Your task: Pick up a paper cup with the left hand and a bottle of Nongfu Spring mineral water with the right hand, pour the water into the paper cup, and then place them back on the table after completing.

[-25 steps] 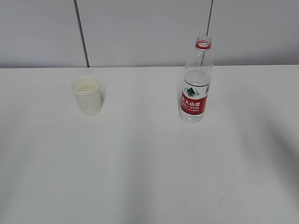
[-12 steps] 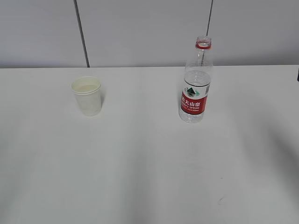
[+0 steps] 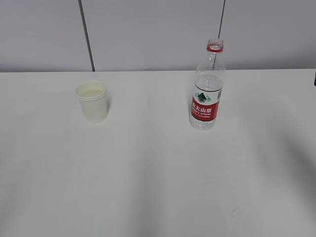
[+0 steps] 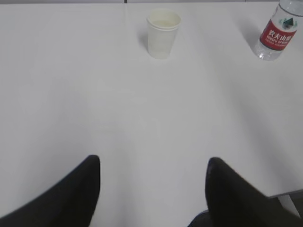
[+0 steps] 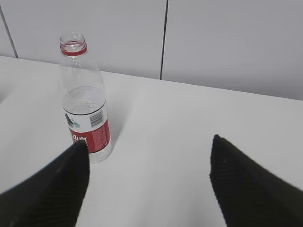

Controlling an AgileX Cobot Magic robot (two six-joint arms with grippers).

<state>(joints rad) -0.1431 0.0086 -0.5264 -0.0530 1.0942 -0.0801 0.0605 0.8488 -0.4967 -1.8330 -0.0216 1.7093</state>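
We find the bottle (image 4: 277,34) cut off above its label by the top edge of the left wrist view. Both fingers (image 5: 52,189) of the right hand (image 5: 147,182) run out of frame below. The small print on the label (image 3: 204,109) is too small for us to read.

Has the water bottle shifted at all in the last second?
No. The bottle stands upright at the same spot beneath the dark wall seam, and as far right of the paper cup as before.
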